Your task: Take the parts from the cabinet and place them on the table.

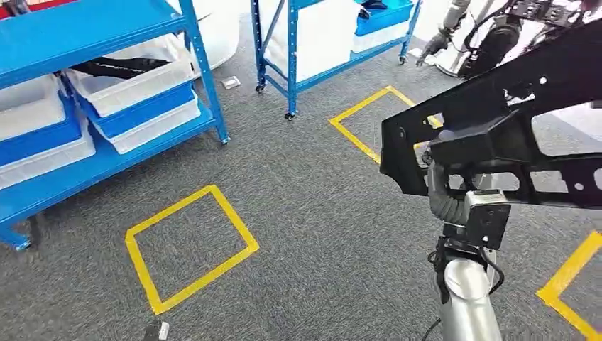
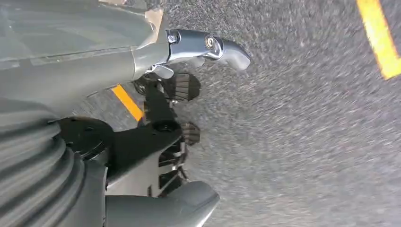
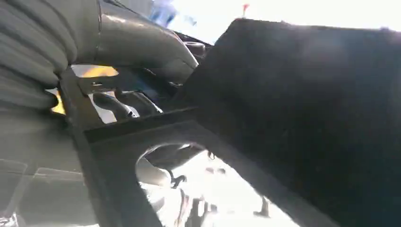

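My right hand [image 1: 454, 193] grips a large black plastic part [image 1: 497, 121], a long frame with cut-outs, raised above the grey carpet at the right of the head view. The part hides most of the hand. In the right wrist view the thumb [image 3: 142, 42] lies along the black part [image 3: 307, 118], with darker fingers behind its frame. My left hand [image 2: 156, 56] hangs over the carpet and holds nothing, its fingers apart. Another black part [image 1: 113, 67] lies in a white bin on the blue cabinet [image 1: 106, 163] at the left.
White and blue bins [image 1: 142, 106] fill the cabinet's shelves. A second blue rack [image 1: 291, 64] stands at the back. Yellow tape squares [image 1: 188, 249] mark the carpet. A grey hand [image 1: 433, 46] of another figure reaches in at the far right.
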